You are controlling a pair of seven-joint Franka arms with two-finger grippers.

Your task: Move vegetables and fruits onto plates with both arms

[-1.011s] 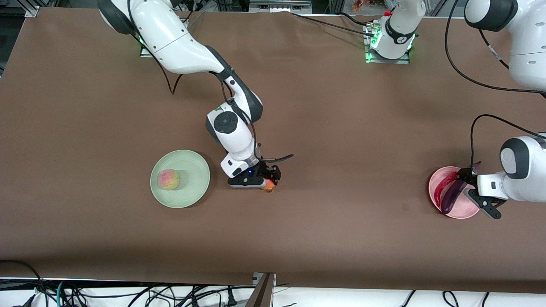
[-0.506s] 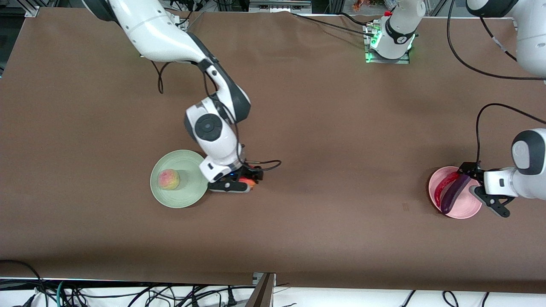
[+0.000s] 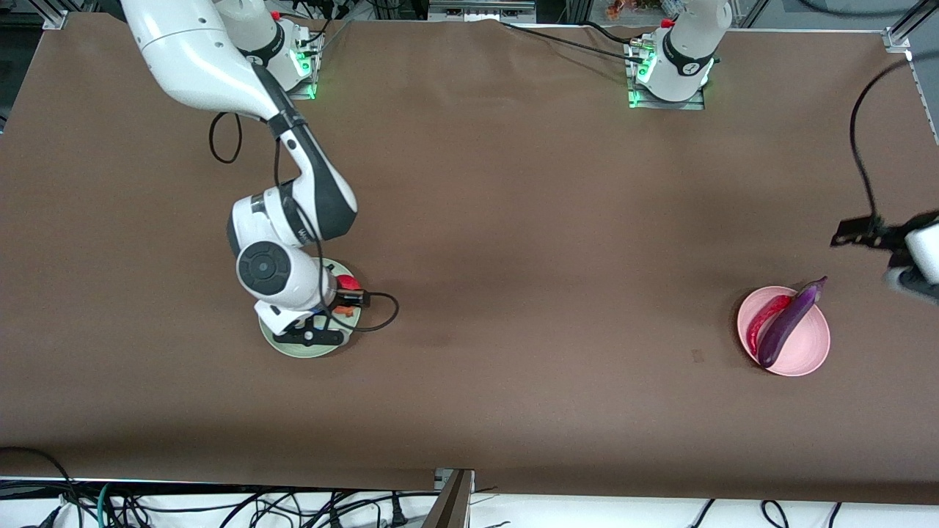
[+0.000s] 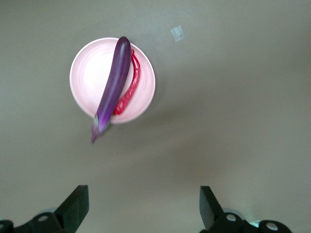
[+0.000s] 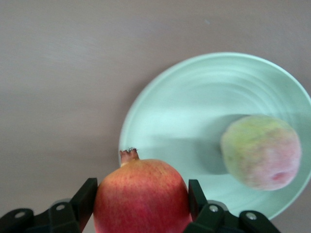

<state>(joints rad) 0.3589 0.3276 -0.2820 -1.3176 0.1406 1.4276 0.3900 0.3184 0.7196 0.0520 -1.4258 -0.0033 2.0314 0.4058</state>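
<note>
The red-orange fruit (image 5: 141, 196), round with a small dried crown nub pointing up and away from the fingers in the right wrist view, sits pinched between the two fingers of the right hand (image 5: 141, 206). The right hand (image 3: 317, 331) hangs over the mint green plate (image 3: 279, 345), toward the right arm's end of the surface. In the right wrist view the fruit is over the plate's rim (image 5: 127, 127), and the pale peach (image 5: 260, 151) lies on the plate, apart from the held fruit, with bare plate between them.

On the pink plate (image 3: 810, 357), toward the left arm's end, the purple eggplant (image 3: 788, 323) lies slantwise, its stem end reaching out over the rim farther from the front camera, its blunt end inside the nearer rim. The red chili pepper (image 3: 763, 323) lies just beside it along the same slant, on the side toward the right arm.

The left hand (image 4: 143, 206) is up over bare surface clear of the pink plate (image 4: 85, 77), fingers spread wide, holding nothing.

Broad bare brown surface (image 3: 543, 242) lies between the two plates.
</note>
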